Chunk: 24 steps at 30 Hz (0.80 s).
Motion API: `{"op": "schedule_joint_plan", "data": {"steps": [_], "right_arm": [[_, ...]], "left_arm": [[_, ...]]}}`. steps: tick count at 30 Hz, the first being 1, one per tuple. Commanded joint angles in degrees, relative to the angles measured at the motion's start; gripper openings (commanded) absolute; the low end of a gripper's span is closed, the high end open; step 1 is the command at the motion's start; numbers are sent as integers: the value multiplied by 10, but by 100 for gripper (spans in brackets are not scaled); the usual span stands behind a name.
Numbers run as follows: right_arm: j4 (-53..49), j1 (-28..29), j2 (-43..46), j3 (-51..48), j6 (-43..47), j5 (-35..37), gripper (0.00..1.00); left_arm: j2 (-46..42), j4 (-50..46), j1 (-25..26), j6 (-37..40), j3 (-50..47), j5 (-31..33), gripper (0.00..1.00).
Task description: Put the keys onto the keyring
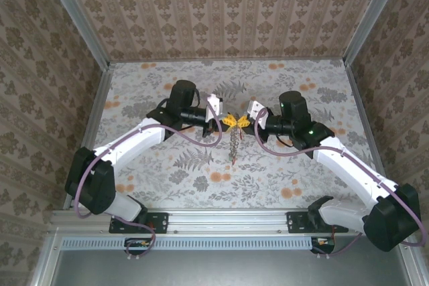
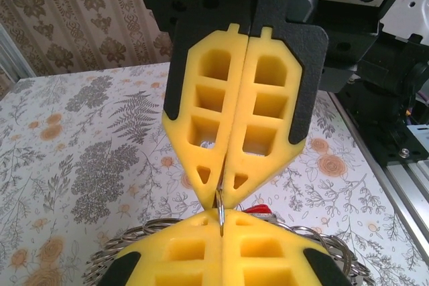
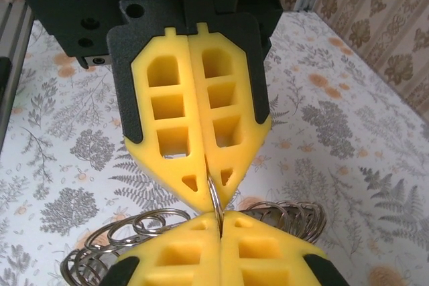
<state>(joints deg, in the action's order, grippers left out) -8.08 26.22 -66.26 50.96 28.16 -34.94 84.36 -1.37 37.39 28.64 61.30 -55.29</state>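
Above the middle of the floral-patterned desk [image 1: 167,179] the two arms meet tip to tip. The left tool [image 2: 221,189] has its yellow foam pads pressed together and pinches a thin strand of wire at its very point. The right tool [image 3: 213,192], likewise pressed together, nips the same strand from the opposite side, so the two points almost touch. That strand appears to be one turn of the silvery coiled-wire keyring [image 1: 233,144]. The rest of it hangs slack beneath the tips towards the desk, its loops bunched under the pads in both wrist views. A sliver of a red plastic tag [image 2: 258,210] peeps out beside the right tool; whether its key is threaded I cannot tell.

The keyring looks light and limp as a whole, yet each turn is probably springy, and smooth metal may slide or twist in soft foam. It is likely best held short, close to the gap in the coil, with one tool on each side. A key is best taken by its flat tag.
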Motion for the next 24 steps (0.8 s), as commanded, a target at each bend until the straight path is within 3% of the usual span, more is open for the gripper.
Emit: {"op": "schedule_joint_plan", "data": {"steps": [1,5,18,24], "right_arm": [[5,12,-6,24,0,13,0],[-31,17,1,33,20,46,0],[-96,44,0,67,40,94,0],[-88,45,6,67,38,100,0]], "left_arm": [[-9,0,12,17,29,-30,3],[-10,-51,12,45,40,18,15],[10,-213,30,134,113,101,14],[8,-231,33,148,117,122,20]]}}
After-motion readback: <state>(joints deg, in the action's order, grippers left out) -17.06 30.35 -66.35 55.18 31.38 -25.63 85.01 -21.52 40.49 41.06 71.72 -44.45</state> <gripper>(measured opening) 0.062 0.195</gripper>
